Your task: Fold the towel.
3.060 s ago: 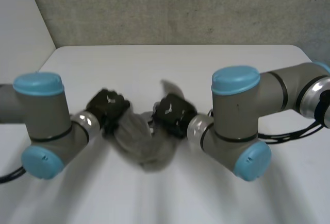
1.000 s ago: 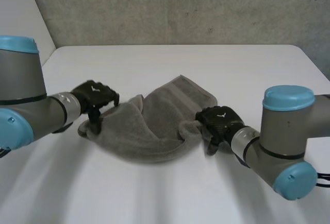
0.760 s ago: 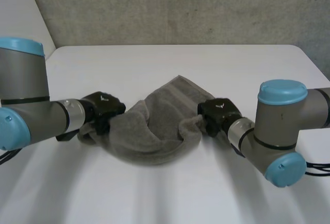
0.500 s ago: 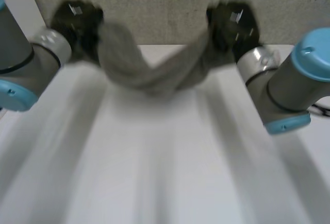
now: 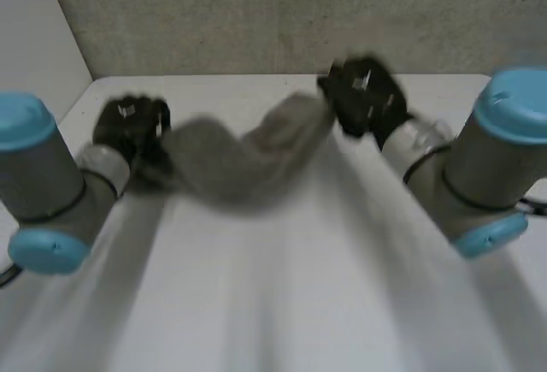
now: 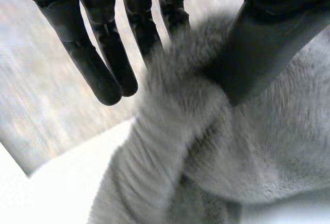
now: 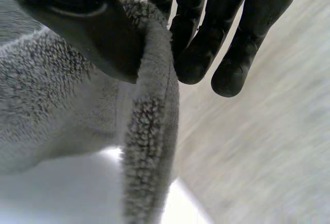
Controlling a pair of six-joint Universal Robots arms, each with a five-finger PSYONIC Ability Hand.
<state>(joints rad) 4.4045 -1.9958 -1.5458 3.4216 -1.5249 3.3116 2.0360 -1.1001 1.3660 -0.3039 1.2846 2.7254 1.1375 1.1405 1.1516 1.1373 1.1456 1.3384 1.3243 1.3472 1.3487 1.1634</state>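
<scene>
Hanging slack over the white bench (image 5: 256, 304), a fluffy grey terry towel (image 5: 231, 162) gripped at both ends.
Nearest me, the black left hand (image 5: 128, 128) pinches one end of the towel between thumb and fingers, the cloth bunched thick in its grip. From there the towel sags in the middle; whether its lowest fold touches the bench I can't make out. It rises to the black right hand (image 5: 363, 98), farther back and higher, which clamps the towel's edge under its thumb. Behind stands a rough grey wall (image 5: 273, 13).
</scene>
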